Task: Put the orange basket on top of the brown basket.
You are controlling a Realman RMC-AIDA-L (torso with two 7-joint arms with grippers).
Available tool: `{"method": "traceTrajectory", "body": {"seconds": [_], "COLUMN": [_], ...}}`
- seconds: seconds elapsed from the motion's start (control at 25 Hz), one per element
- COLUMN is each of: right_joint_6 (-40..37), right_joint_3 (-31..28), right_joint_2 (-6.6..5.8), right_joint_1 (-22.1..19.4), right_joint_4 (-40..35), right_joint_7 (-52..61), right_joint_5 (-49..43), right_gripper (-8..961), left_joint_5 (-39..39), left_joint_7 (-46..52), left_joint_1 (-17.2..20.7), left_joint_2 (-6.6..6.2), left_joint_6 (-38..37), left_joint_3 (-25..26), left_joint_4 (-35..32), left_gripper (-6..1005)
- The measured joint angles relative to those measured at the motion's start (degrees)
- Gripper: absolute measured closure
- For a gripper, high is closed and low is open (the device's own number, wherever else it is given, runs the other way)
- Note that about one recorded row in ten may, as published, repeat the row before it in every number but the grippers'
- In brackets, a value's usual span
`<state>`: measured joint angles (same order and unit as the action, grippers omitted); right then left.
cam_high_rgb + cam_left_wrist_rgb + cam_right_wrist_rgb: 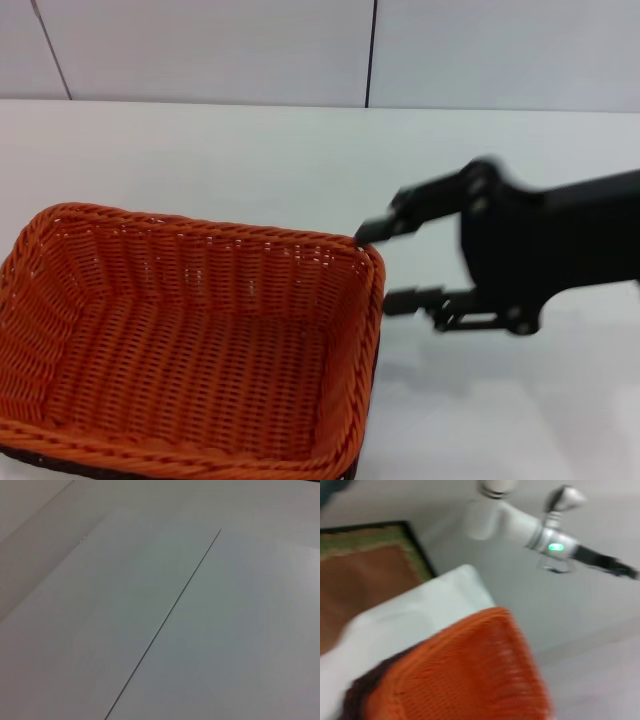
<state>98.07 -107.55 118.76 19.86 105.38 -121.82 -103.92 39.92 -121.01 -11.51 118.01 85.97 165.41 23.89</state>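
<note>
1. Watching the head view, I am seeing the orange basket [190,350] sitting at about 7 o'clock on the white table [250,160], filling the lower left of the scene.
2. I am making out the brown basket [40,464] only as a dark edge peeking from under the orange one along its near rim and right corner, so the orange basket is resting nested on top of it.
3. I am holding the right gripper [390,265] at about 3 o'clock, just beside the orange basket's right rim, with its two fingers spread apart and nothing between them; the upper fingertip [372,232] is sitting right at the far right corner of the rim.
4. In the right wrist view I am seeing the orange basket [470,675] with a dark brown edge [357,690] beneath it.
5. My left wrist camera is showing only bare white surface, and I cannot tell the left claw's state.
</note>
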Motion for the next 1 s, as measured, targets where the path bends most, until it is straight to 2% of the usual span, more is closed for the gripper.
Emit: {"method": "traceTrajectory", "body": {"seconds": [0.16, 0.32, 0.64, 0.76, 0.8, 1.0], "right_joint_6": [-2.0, -9.0, -31.4, -37.7, -39.8, -50.1], "right_joint_3": [-8.0, -12.8, -7.7, -6.6, -6.3, -5.1], "right_joint_2": [0.17, 0.41, 0.68, 0.74, 0.78, 0.82], "right_joint_1": [-3.7, -6.1, -12.7, -13.9, -14.4, -15.2], "right_joint_4": [1.3, -4.1, -14.4, -18.7, -19.9, -27.8], "right_joint_7": [-0.2, 1.3, 8.0, 8.1, 8.1, 3.4], "right_joint_5": [9.5, 23.1, 38.2, 42.4, 43.9, 51.5], "right_gripper": [436, 436, 436, 436, 436, 436], "left_joint_5": [0.0, 0.0, 1.4, 1.4, 1.5, 1.5], "left_joint_7": [0.1, 0.9, 3.6, 3.6, 4.2, 4.9], "left_joint_1": [0.0, -0.1, 0.9, 0.9, 2.1, 2.6], "left_joint_2": [-0.06, -0.1, -0.2, -0.2, -0.3, -0.2], "left_joint_6": [0.6, 1.8, 2.6, 2.6, 3.1, 4.5], "left_joint_3": [0.0, -0.2, -2.7, -2.7, -6.2, -7.5], "left_joint_4": [0.4, 0.9, 4.2, 4.2, 7.0, 8.0], "left_gripper": [245, 245, 245, 245, 245, 245]}}
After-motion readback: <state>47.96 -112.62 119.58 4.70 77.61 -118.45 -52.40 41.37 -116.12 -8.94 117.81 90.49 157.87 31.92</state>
